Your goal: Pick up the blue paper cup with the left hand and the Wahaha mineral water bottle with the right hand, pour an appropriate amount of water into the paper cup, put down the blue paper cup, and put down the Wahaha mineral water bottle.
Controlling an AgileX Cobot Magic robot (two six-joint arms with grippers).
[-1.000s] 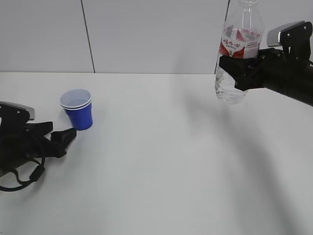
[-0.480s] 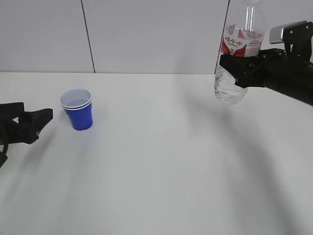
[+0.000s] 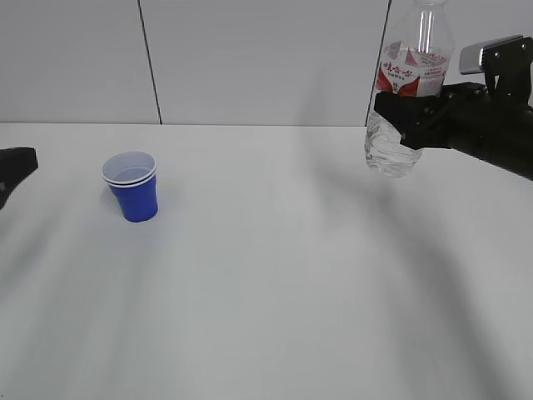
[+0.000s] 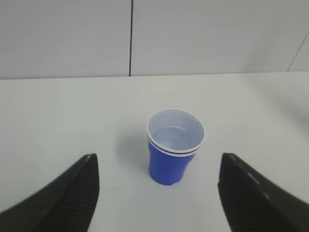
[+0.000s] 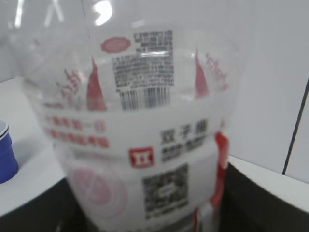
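The blue paper cup (image 3: 132,187) stands upright on the white table at the left, white inside with a double rim. In the left wrist view the cup (image 4: 174,147) stands beyond my left gripper (image 4: 157,193), whose two black fingers are spread wide and empty. In the exterior view only the left gripper's tip (image 3: 15,163) shows at the left edge, well apart from the cup. My right gripper (image 3: 408,117) is shut on the Wahaha mineral water bottle (image 3: 410,77) and holds it upright in the air at the upper right. The bottle's label fills the right wrist view (image 5: 145,135).
The white table (image 3: 275,275) runs to a grey panelled wall (image 3: 250,58) behind. A vertical dark seam (image 3: 150,62) marks the wall above the cup. A sliver of the cup (image 5: 6,152) shows at the left edge of the right wrist view.
My left gripper has drawn back to the left, away from the cup, and is nearly out of the exterior view. The cup stays put. The right gripper and bottle have barely moved.
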